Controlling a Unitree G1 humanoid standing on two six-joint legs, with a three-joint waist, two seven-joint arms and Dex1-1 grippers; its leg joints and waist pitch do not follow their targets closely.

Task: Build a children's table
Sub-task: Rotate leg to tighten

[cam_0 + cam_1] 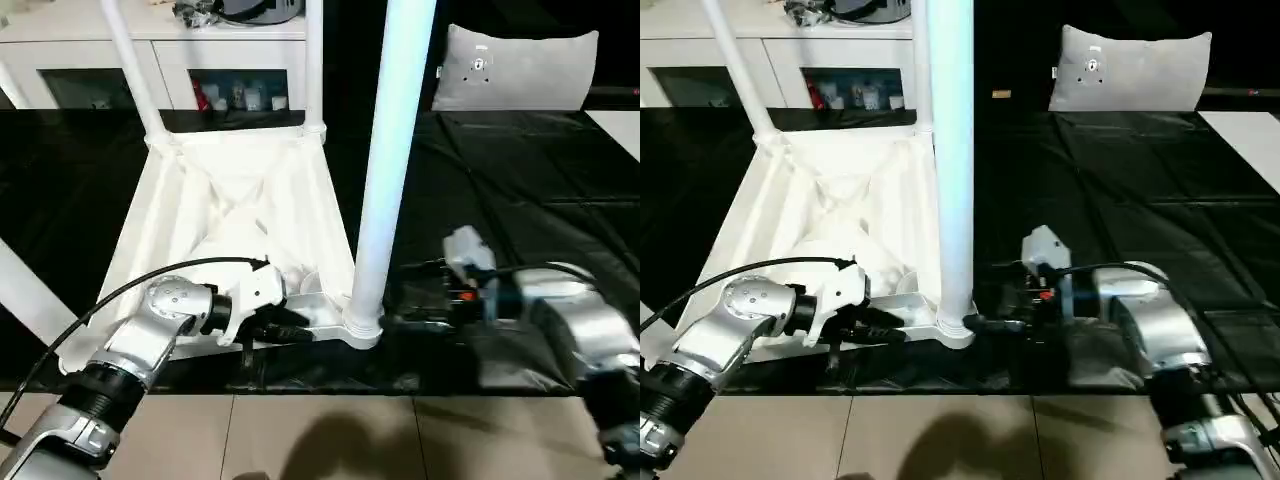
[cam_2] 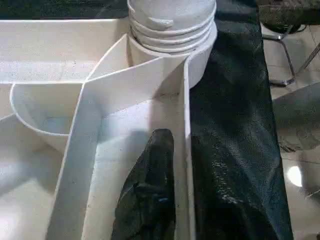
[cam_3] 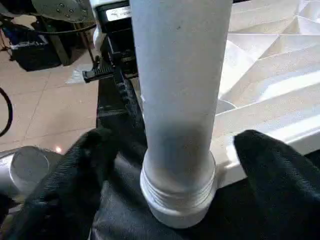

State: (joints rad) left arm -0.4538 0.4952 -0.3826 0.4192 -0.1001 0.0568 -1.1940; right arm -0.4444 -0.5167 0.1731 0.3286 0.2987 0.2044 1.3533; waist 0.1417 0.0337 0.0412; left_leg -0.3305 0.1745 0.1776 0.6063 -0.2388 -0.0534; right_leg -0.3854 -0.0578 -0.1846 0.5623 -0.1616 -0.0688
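head views: the table top [image 1: 230, 215] lies upside down on a black sheet [image 1: 520, 170], ribs up. two legs [image 1: 135, 75] stand in the far sockets, and a third leg [image 1: 385, 180] rises from the near right socket [image 1: 362, 330]. the left gripper [image 1: 275, 325] rests on the near edge rail [image 1: 310, 320] beside that socket. the right gripper [image 1: 1005, 322] sits low at the leg's base from the other side.

left wrist view: a black finger [image 2: 150, 195] lies in the channel just inside the rail wall. whether the claw is clenched on the wall, i cannot tell. the leg's thread [image 2: 172, 30] shows above the socket, so it looks not fully seated.

right wrist view: two black fingers [image 3: 272, 165] stand wide on either side of the leg, released and not pressing it.

to do this well, i'd pin the top firmly with the left, close the right squarely near the base, and turn with the leg kept upright so the thread runs true.
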